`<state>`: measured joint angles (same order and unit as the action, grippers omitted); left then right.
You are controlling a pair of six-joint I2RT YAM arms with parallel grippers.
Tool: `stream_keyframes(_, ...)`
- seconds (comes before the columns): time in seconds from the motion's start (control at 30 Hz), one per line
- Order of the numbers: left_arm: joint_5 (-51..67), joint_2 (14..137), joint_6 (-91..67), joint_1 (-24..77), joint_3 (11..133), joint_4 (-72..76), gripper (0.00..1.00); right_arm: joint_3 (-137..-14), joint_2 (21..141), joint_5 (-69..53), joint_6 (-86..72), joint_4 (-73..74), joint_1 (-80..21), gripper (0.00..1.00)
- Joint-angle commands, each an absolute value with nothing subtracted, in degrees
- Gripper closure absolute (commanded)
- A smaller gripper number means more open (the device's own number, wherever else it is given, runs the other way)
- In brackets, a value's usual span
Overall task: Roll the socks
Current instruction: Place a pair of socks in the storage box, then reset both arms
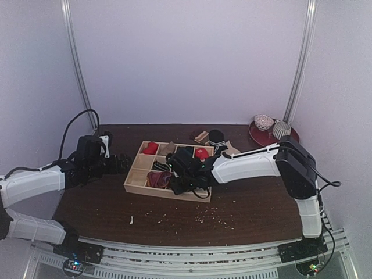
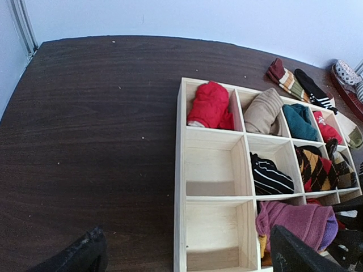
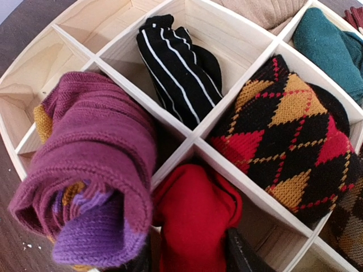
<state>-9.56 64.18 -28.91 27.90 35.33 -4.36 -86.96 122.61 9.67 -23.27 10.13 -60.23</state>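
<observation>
Wooden tray (image 2: 180, 170) at mid-bench. The red sock (image 3: 193, 215) lies in a compartment of the row toward the bench's near edge. The argyle sock (image 3: 289, 136) fills the compartment just behind it. The right gripper (image 3: 190, 258) straddles the red sock; whether it grasps cannot be told. The left gripper (image 2: 190, 258), spread wide, hovers by the tray's left wall.

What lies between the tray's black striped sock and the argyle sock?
Only a wooden divider wall; the right wrist view shows it clearest.
</observation>
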Motion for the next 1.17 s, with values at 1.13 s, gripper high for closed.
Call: stream_keyframes(1.13, -19.97, 62.09, -41.39, 27.75, 38.13, -4.14, 0.02, -70.66, 95.68, 9.23, -20.73, 8.09, -53.0, 0.43)
